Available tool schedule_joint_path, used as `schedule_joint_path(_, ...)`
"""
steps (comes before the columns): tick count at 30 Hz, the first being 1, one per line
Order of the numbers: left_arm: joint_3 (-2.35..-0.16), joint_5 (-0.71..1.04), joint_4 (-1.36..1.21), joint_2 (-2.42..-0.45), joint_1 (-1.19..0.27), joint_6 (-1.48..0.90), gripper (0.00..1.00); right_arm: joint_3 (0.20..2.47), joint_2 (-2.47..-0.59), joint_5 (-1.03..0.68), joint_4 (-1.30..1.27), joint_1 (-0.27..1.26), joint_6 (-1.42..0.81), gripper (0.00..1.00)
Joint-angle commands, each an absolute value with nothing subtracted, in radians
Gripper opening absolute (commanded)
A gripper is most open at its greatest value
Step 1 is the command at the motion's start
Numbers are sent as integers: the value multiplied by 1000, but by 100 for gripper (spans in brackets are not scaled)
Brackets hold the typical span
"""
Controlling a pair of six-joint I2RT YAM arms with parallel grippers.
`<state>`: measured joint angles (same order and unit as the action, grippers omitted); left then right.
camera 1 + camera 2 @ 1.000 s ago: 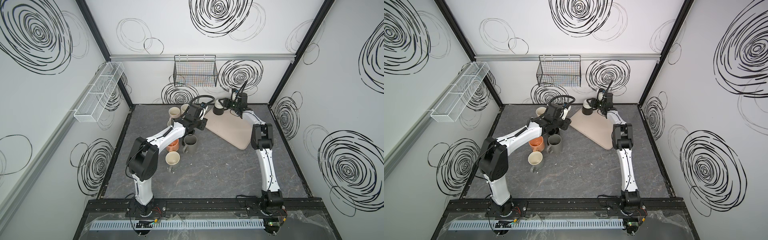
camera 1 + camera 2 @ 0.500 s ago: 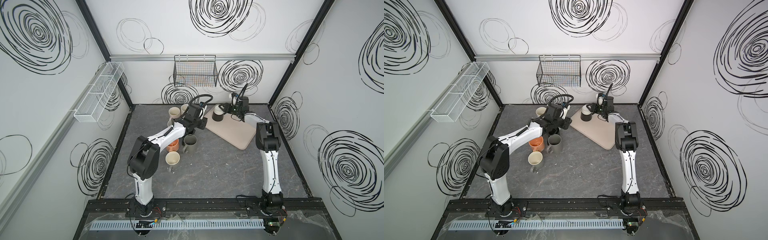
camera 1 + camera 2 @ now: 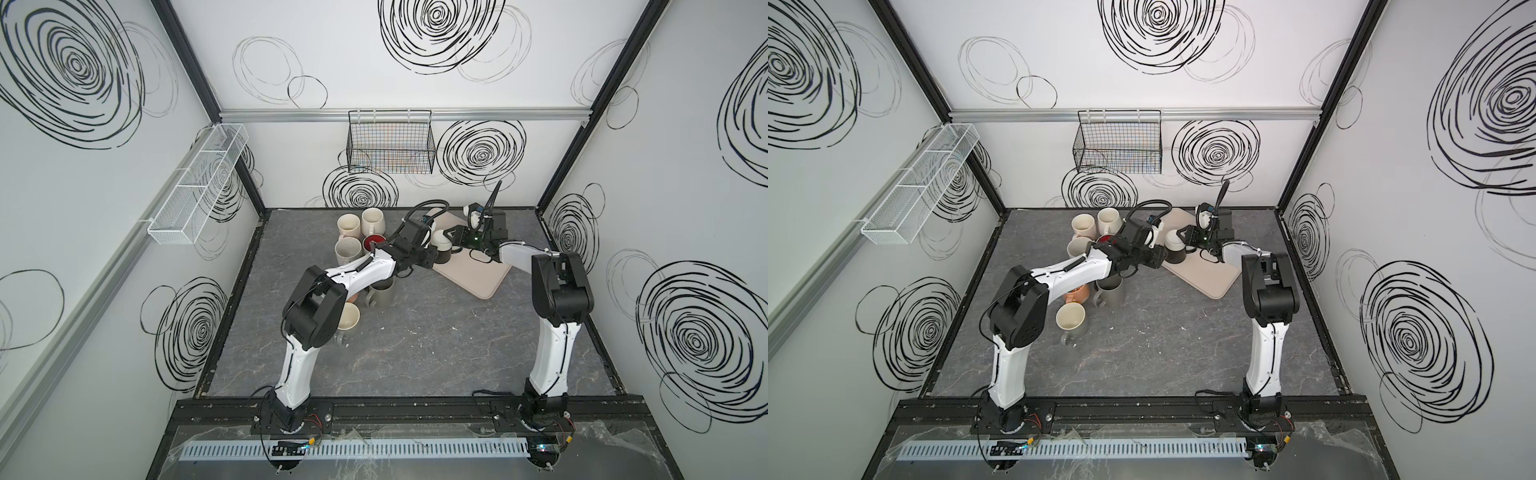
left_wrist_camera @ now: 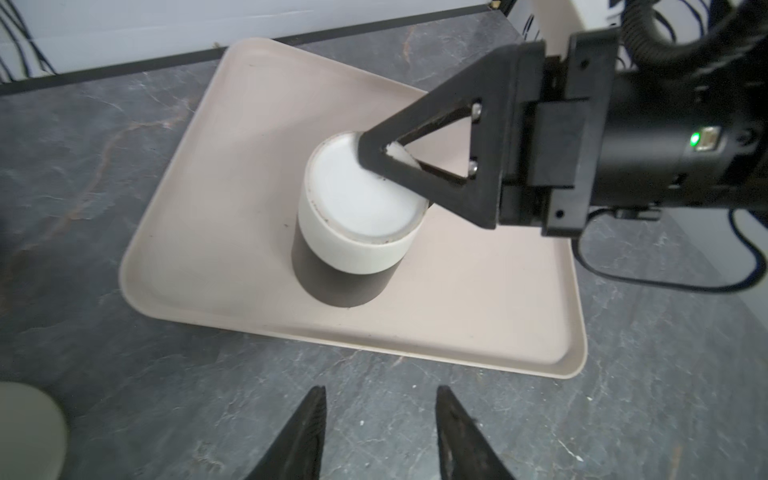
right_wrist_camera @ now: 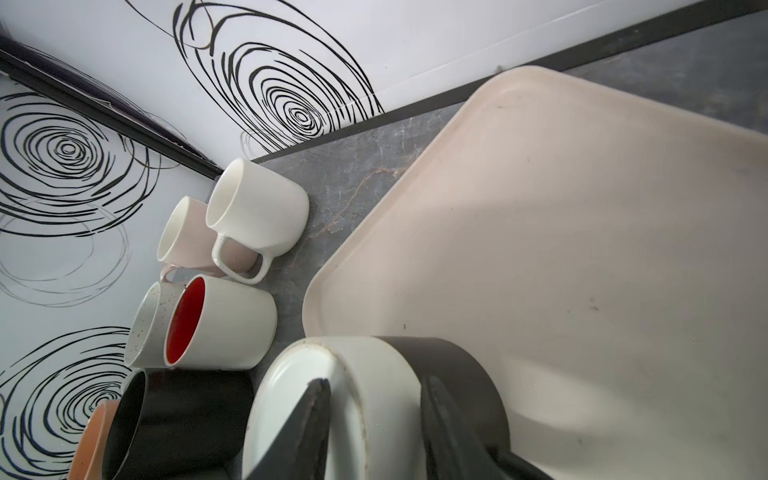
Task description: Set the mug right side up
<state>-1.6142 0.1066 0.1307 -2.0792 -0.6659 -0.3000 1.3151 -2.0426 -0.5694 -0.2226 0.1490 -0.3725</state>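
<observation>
The mug (image 3: 441,246) (image 3: 1174,248) has a white base and a dark lower half, and it stands upside down on the beige tray (image 3: 478,278) (image 3: 1208,279). My right gripper (image 3: 451,240) (image 3: 1185,241) (image 5: 374,382) comes at it from the side and is shut on the mug (image 5: 374,428). One finger (image 4: 436,141) lies across the flat base and the other is against the wall. In the left wrist view the mug (image 4: 357,216) rests near the tray's (image 4: 208,249) middle. My left gripper (image 3: 430,261) (image 4: 381,390) hovers open over the table beside the tray, holding nothing.
Several upright mugs cluster left of the tray (image 5: 582,249): cream ones (image 3: 348,226), a red-lined one (image 3: 374,241) (image 5: 216,324), a grey one (image 3: 382,291) and a cream one (image 3: 349,322). A wire basket (image 3: 390,143) hangs on the back wall and a mesh shelf (image 3: 199,187) on the left wall.
The right gripper's jaws have narrowed onto the mug, and gripper and mug have shifted together along the tray toward the front. The left arm has moved toward the tray and down.
</observation>
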Motion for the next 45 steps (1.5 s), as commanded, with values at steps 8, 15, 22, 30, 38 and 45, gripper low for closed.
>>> schedule_joint_path(8,-1642,192,-16,-2151,-678,-481,36,1109,-1845,-480,-116,172,-418,46)
schedule_joint_path(15,-1729,221,-48,-2238,-680,-543,33,1132,-1764,-485,-26,137,-418,54)
schedule_joint_path(22,-1776,242,-69,-2288,-680,-579,32,1134,-1721,-408,65,74,-330,58)
schedule_joint_path(30,-1784,279,-84,-2310,-666,-599,32,1127,-1810,-466,67,81,-276,57)
schedule_joint_path(38,-1784,296,-81,-2313,-646,-606,32,1110,-1826,-452,40,173,-274,43)
schedule_joint_path(45,-1739,289,-96,-2280,-629,-609,32,1119,-1831,-378,64,258,-245,36)
